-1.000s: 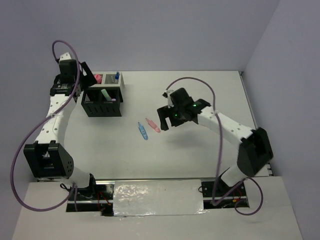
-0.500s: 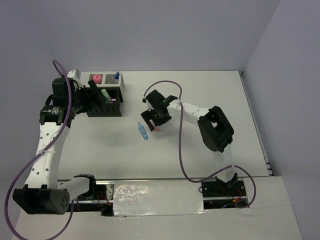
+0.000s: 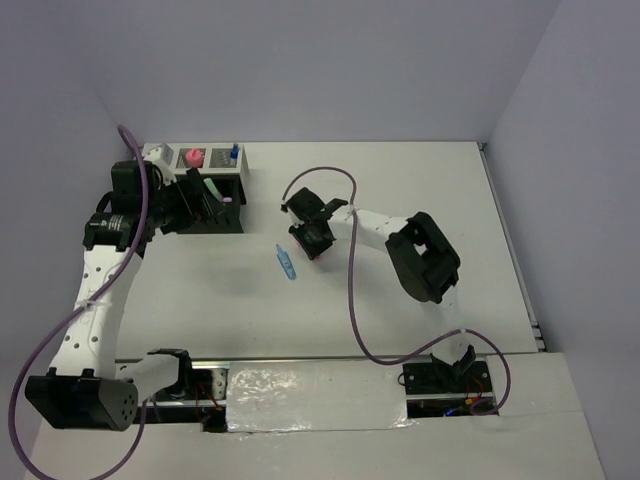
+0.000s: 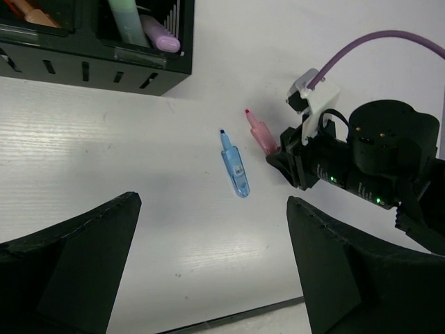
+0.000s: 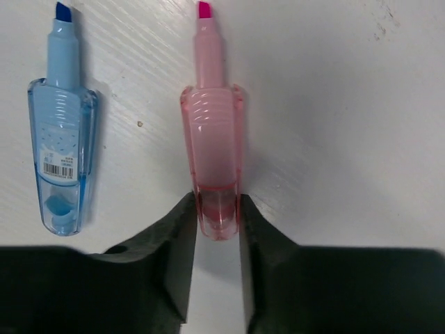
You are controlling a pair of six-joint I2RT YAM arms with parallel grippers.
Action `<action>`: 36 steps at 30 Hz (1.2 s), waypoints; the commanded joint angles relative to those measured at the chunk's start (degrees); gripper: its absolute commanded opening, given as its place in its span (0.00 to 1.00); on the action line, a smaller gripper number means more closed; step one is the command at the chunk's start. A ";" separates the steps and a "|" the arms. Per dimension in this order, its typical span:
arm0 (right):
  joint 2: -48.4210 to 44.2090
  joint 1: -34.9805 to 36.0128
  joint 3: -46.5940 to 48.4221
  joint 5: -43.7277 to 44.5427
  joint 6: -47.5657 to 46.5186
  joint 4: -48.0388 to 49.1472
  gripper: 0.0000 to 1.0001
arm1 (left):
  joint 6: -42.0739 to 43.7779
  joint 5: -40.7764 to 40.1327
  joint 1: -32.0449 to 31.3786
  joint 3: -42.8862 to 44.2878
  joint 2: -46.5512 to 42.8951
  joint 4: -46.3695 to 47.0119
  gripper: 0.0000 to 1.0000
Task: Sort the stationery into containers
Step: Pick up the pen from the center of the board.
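Closing in over the last moment, the right gripper (image 5: pixel 217 209) now has its two fingers pressed against the sides of the pink marker (image 5: pixel 212 139) at its rear end, where a second ago it hung wide open to the right of both loose markers. The pink marker lies flat on the white surface (image 3: pixel 400 180) with its tip pointing away from the gripper. The blue marker (image 5: pixel 61 132) lies just beside it on the left, apart from it, with its tip pointing the same way and nothing touching it. The right arm has stretched out low across the middle of the surface. The left arm has swung toward the front, and the left gripper (image 4: pixel 212 209) hangs over the front left part of the organizer with its fingers spread wide and nothing between them. The black organizer stands at the far left of the surface, well apart from the two loose markers. A green marker (image 4: pixel 128 21) and a purple marker (image 4: pixel 161 38) stand in one of its front compartments. A pink-capped bottle (image 3: pixel 193 157) and a blue-capped bottle (image 3: pixel 233 153) sit in the white-rimmed compartments at the back.
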 commanded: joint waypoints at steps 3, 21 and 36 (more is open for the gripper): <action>-2.88 0.59 -4.73 0.55 0.12 4.93 0.11 | 0.68 4.77 -1.59 1.97 1.59 1.53 0.99; -41.91 4.10 -7.81 -3.31 14.72 0.54 0.00 | -24.63 19.11 -20.13 1.62 8.10 35.62 0.99; -44.47 5.95 -2.98 0.47 14.19 -4.20 0.00 | -26.75 19.37 -21.89 -1.28 11.44 42.49 0.81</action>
